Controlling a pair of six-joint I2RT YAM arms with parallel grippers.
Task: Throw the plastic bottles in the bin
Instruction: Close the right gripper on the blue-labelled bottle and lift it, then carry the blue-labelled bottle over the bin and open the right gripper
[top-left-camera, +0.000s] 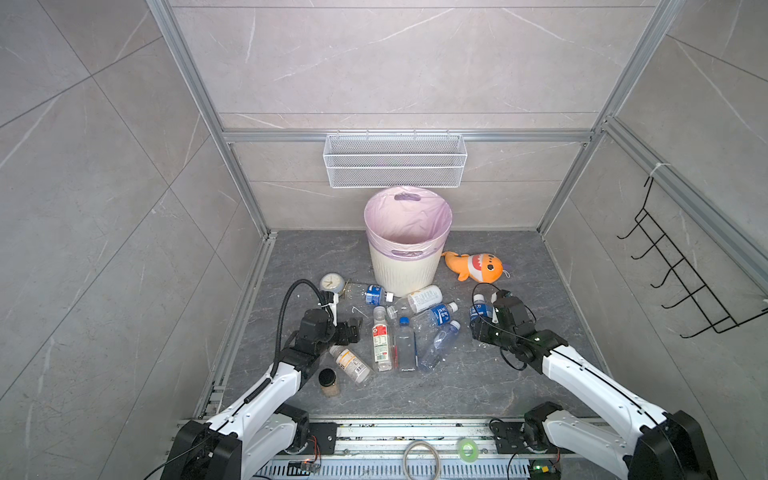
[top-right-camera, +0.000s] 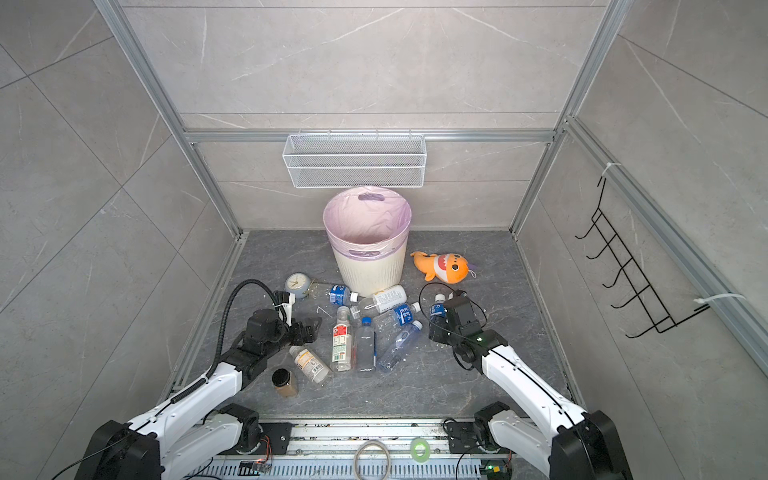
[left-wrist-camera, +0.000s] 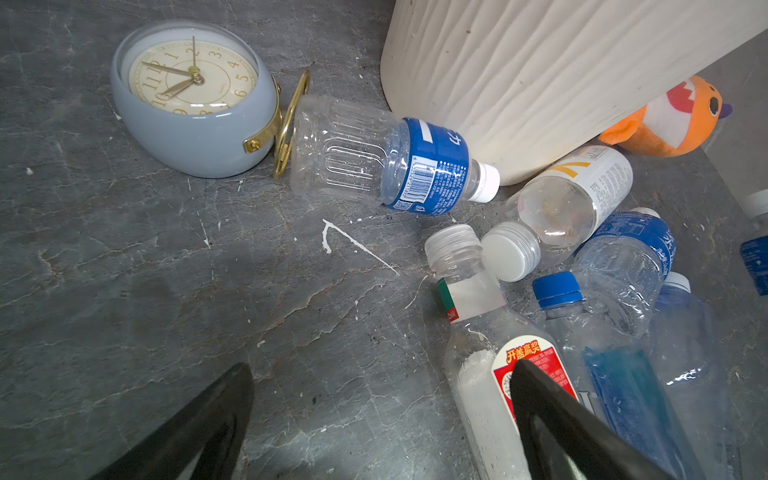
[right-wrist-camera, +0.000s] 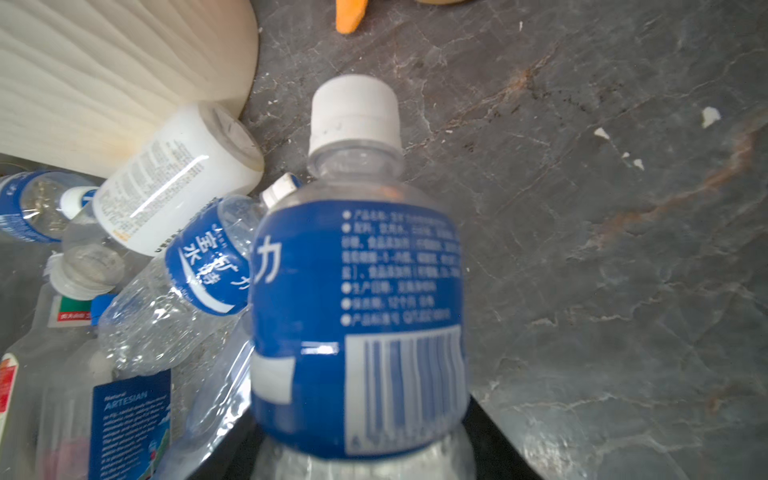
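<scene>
Right tool (top-left-camera: 478, 323): clenched on a blue-label bottle (right-wrist-camera: 357, 291), white cap (right-wrist-camera: 355, 112) pointing away from the wrist. In the wrist view, black fingers sit on either side of its lower body. It's right of the pile, near the bin (top-left-camera: 405, 270) but not over it (can't tell if it's off the surface (top-left-camera: 498, 386)).

Left tool (left-wrist-camera: 380, 374): released, jaws wide, nothing between them, mostly bare surface below. One finger (left-wrist-camera: 561, 424) overlaps the red-label bottle (left-wrist-camera: 490, 365) in the wrist view; contact unclear.

Other bottles all lie on the surface between the arms, in front of the bin:
- clock-side bottle (top-left-camera: 372, 293): blue label, white cap toward the bin base, bottom against the clock (top-left-camera: 332, 283) stand
- white-label bottle (top-left-camera: 419, 300): at the bin's foot
- crushed bottle (top-left-camera: 436, 314): blue label, just beside it on the arms' side
- red-label bottle and blue-cap bottle (top-left-camera: 405, 343): side by side, caps toward the bin
- pale-blue bottle (top-left-camera: 440, 343): angled, at the right edge of the pile
- jar-side bottle (top-left-camera: 351, 363): just beside the left arm, with the jar (top-left-camera: 328, 380) next to it

Bin stands upright at the back of the surface, pink liner (top-left-camera: 407, 220) folded over the rim. Plush (top-left-camera: 473, 266) lies to its right.
</scene>
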